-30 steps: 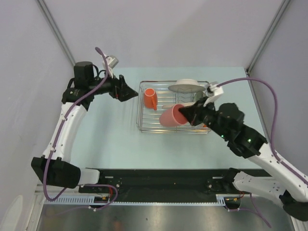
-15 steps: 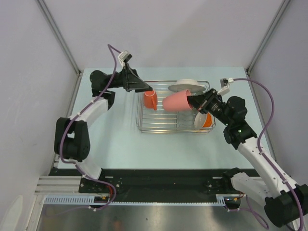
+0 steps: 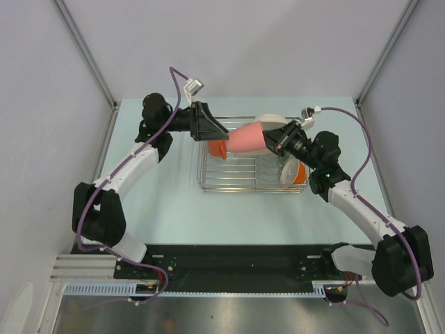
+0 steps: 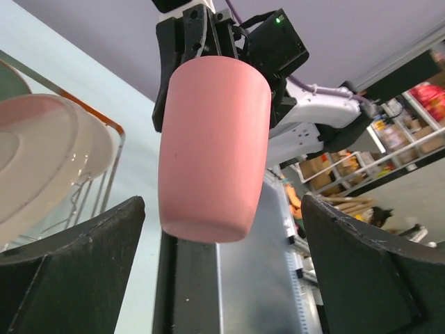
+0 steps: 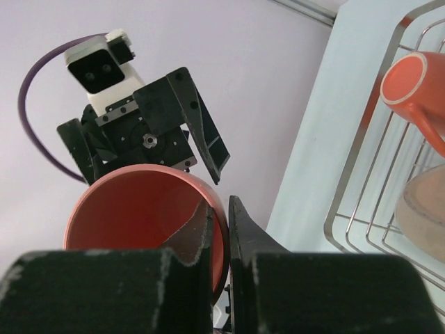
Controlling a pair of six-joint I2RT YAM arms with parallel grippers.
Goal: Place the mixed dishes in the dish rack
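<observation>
Top external view gives you the pink tumbler (image 3: 245, 139) lying sideways in the air over the dish rack (image 3: 236, 182), above the rack's 11 o'clock corner. Your right gripper (image 3: 272, 141) is at the tumbler's 3 o'clock end, clamped on the rim. The right wrist view shows 1 finger inside the mouth and 1 outside, pinching the wall between them. Your left gripper (image 3: 221, 132) sits at the tumbler's 9 o'clock end, facing its base. In the left wrist view its 2 fingers are spread wide with the tumbler's base seen between them, touching neither, so it grips nothing. Just below the tumbler an orange cup (image 3: 217, 148) sits in the rack. A grey-green plate (image 4: 31, 160) and a whitish plate (image 4: 101, 142) lean on edge along the rack's 12 o'clock side, and an orange and white bowl (image 3: 295, 174) is at its 4 o'clock corner
</observation>
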